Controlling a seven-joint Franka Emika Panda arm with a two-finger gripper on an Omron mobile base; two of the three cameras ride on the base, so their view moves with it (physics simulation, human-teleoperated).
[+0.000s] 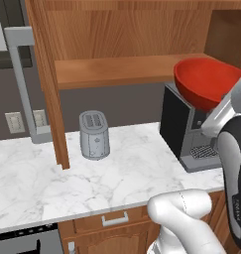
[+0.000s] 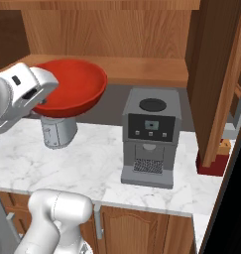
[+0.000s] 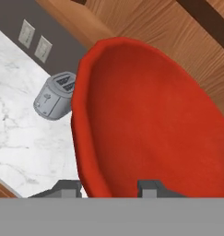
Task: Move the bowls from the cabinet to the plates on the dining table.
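A glossy red bowl (image 1: 204, 82) (image 2: 72, 84) hangs tilted in the air in front of the open wooden cabinet (image 1: 117, 69) (image 2: 142, 69), just off its lower shelf and above the marble counter. My gripper (image 1: 220, 103) (image 2: 46, 99) (image 3: 109, 188) is shut on the bowl's near rim: in the hand view one fingertip sits inside the red bowl (image 3: 150, 120) and one outside. The shelf behind the bowl looks bare. The plates and the dining table are out of view.
A grey toaster (image 1: 94, 135) (image 2: 57, 131) (image 3: 56, 97) and a dark coffee machine (image 1: 184, 131) (image 2: 150, 136) stand on the counter (image 1: 117, 173) below the bowl. The open cabinet doors (image 1: 47, 84) (image 2: 216, 84) jut out on both sides.
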